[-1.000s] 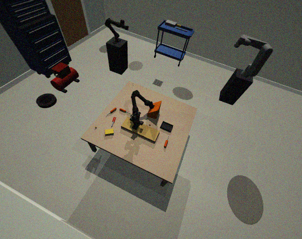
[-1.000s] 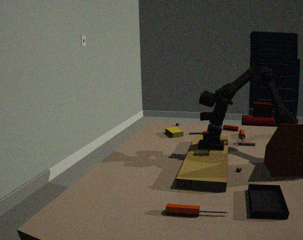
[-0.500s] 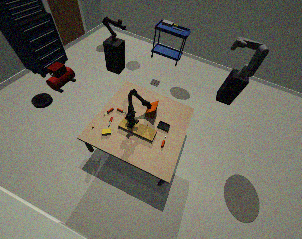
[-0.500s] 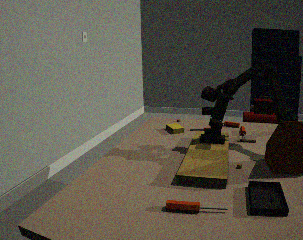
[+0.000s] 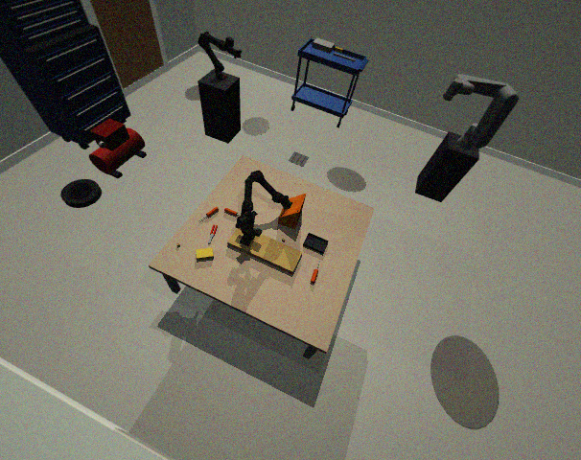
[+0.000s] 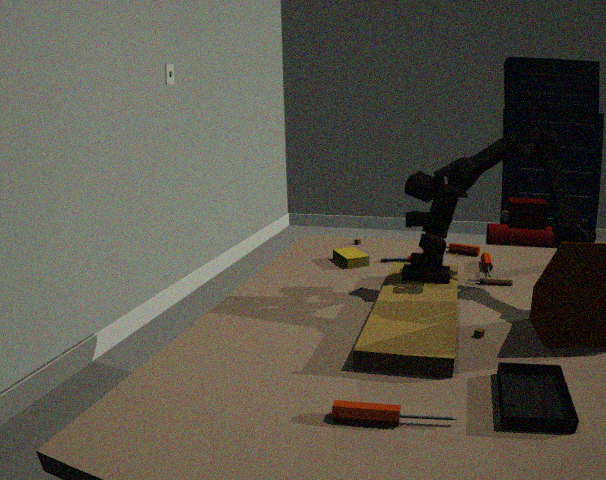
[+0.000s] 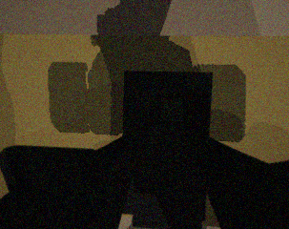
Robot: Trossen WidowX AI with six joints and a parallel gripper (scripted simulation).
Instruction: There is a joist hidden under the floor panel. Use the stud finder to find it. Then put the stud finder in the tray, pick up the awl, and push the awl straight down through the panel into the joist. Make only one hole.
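My gripper [image 5: 248,236] [image 6: 426,267] [image 7: 165,135] is shut on a black block, which looks like the stud finder [image 7: 168,102]. It is low over the far-left end of the yellow floor panel [image 5: 280,258] [image 6: 406,330]; whether the block touches the panel is too dark to tell. No lit indicator shows on the block. The black tray [image 5: 313,248] [image 6: 536,427] is beside the panel's other end and looks empty. An orange-handled tool with a thin shaft, which looks like the awl [image 5: 313,276] [image 6: 365,412], lies on the table near the tray.
An orange angled board [image 5: 294,208] [image 6: 582,299] stands behind the panel, beside the arm. A yellow block [image 5: 204,254] [image 6: 350,256] and several orange- or red-handled tools lie beyond the panel's left end. A small cube [image 6: 478,333] lies between panel and board.
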